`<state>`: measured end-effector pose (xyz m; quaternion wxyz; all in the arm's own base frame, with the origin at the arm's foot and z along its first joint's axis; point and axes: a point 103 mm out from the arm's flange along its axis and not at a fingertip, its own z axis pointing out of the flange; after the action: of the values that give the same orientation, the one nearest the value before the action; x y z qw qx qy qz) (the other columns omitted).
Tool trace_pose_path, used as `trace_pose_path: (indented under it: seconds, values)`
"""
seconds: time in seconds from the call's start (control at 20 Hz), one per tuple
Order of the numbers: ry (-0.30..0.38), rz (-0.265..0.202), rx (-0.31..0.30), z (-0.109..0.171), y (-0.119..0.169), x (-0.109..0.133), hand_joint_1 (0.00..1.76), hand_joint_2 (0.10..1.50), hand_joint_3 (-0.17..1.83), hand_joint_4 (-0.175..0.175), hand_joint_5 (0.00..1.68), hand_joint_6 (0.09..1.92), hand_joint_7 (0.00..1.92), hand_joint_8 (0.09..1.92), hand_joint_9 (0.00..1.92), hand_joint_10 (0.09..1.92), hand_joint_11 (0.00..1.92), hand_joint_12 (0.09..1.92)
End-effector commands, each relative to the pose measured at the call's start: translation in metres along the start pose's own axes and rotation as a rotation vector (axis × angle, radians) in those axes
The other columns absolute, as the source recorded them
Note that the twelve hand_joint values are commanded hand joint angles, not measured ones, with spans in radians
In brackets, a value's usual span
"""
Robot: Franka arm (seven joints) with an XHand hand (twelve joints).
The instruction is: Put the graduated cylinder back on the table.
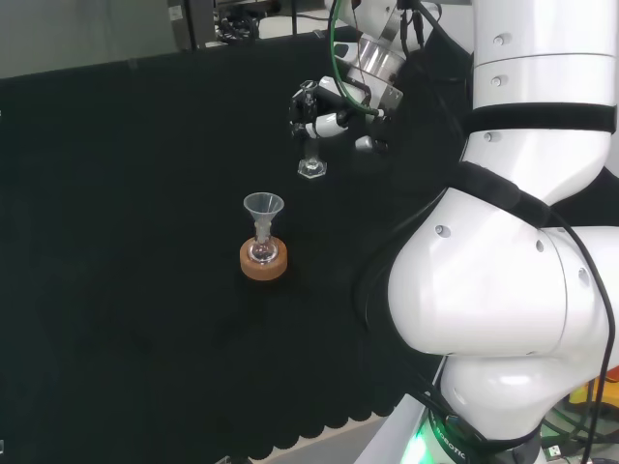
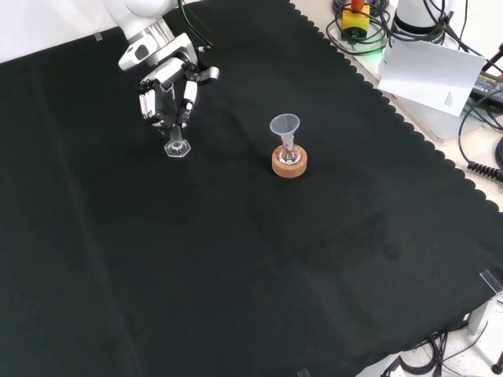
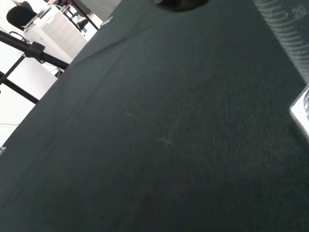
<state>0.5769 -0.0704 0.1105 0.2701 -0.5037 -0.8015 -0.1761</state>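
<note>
The graduated cylinder (image 2: 178, 141) is clear, slim and upright, with a hexagonal foot, in the front view's upper left (upper middle in the head view (image 1: 310, 159)). Whether the foot touches the black cloth (image 2: 259, 259) cannot be told.

In your front view, the graduated cylinder (image 2: 176, 144) is at upper left, held in the hand (image 2: 167, 93). Right of it, apart, a funnel (image 2: 285, 128) sits in a flask (image 2: 289, 155) on a cork ring (image 2: 289, 163).
</note>
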Motion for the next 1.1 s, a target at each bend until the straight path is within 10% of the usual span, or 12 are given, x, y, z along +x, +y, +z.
trace_pose_path:
  seconds: [0.05,1.1]
  values:
    - [-0.008,0.003,0.015,-0.005,-0.002,0.003,1.09,1.12,-0.14,-0.04,0.76,0.76,0.8,0.59,1.15,0.09,0.78,1.1]
    - [-0.166,0.069,-0.094,-0.116,-0.041,0.048,0.9,0.98,-0.17,-0.063,0.4,0.31,0.31,0.67,0.71,0.09,0.29,1.35]
